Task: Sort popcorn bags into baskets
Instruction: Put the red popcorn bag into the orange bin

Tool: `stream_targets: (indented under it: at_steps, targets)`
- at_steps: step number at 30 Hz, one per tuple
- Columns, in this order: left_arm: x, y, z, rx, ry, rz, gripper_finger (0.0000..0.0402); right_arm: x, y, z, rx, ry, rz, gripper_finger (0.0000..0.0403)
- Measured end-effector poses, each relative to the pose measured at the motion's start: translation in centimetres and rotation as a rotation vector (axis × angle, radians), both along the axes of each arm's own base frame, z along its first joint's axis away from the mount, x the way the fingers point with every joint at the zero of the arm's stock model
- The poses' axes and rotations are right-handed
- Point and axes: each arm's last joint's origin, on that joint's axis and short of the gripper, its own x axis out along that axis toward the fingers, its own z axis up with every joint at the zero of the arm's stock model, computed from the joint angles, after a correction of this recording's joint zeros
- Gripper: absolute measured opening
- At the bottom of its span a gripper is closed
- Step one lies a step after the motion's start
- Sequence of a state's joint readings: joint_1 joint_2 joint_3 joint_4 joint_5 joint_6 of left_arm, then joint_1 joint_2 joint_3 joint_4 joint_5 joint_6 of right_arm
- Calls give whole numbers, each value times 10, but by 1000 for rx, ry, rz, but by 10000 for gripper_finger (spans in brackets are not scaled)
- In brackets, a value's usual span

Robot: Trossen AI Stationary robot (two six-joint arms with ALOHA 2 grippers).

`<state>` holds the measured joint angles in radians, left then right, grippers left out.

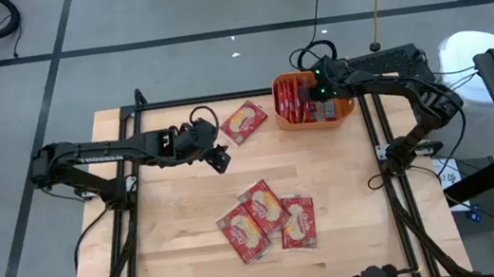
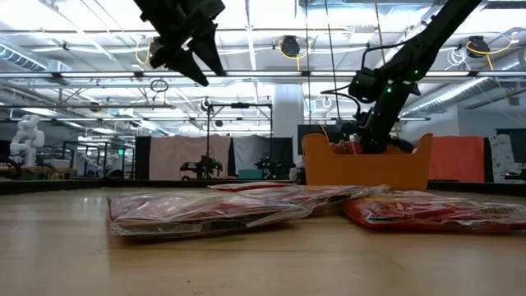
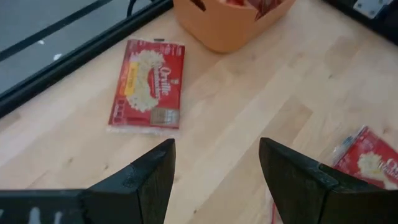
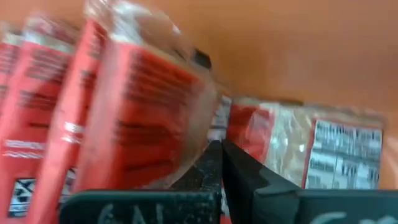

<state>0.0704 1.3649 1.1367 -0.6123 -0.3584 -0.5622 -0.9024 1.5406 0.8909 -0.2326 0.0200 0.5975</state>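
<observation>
On the wooden table (image 1: 330, 185), a popcorn bag (image 3: 148, 84) labelled "Orville" is near the raised left gripper (image 3: 214, 180), fingers spread; right gripper (image 4: 219, 163) pressed together inside the orange basket (image 1: 344, 109)

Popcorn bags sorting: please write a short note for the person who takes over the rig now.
Left pincer: open, empty, raised over the table near the single popcorn bag beside the tub.
Right pincer: shut, down inside the orange tub, among the packets standing there; whether it grips one, I cannot tell.
Done: several bags are in the tub.
Left: the single bag, plus a pile of overlapping bags on the table's near part.
</observation>
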Motion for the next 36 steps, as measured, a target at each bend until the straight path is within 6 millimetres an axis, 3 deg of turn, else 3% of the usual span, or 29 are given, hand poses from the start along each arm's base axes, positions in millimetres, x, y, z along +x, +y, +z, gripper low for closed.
stream_targets:
  at_steps: [13,20,28,36]
  targets:
    - [1,0,-1,-7,-2,8,234,5,-4,7,-64,-73,97,0]
    - [1,0,-1,-8,-4,10,234,0,3,34,-141,-133,96,0]
    - [1,0,-1,17,12,-19,234,-13,24,72,-208,-210,130,0]
    - [0,6,-1,17,13,0,234,-9,74,113,-231,-410,323,0]
